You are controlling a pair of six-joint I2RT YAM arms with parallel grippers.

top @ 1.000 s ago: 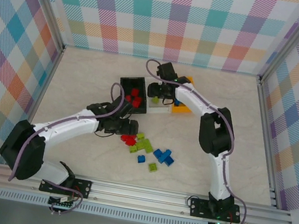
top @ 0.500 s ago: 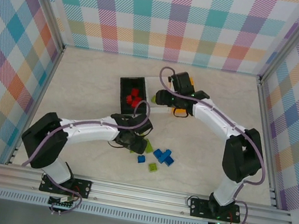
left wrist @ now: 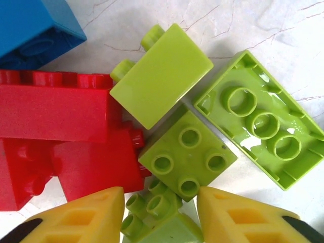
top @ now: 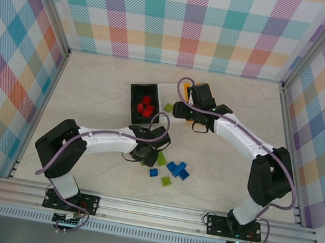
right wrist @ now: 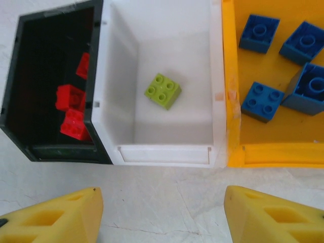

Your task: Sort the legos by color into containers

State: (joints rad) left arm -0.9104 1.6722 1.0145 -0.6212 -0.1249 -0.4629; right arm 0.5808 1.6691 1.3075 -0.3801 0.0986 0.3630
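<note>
Left gripper gapes empty astride a lime brick at frame bottom, likely lining up a pinch; right gripper, open and empty, faces the white bin.

both arms — left arm and right arm — have white tubular links, bulky black joints and a thin purple-grey cable looped alongside; the wedge-shaped yellow fingers carry recessed panels, black-edged.

Left claw: spread fingers straddle one lime brick, hemmed in by touching red bricks and a lime 2x2 brick. Right claw: jaws wide apart over bare surface; the white bin is mostly free inside, its walls abutting the black bin and orange-yellow bin.
</note>
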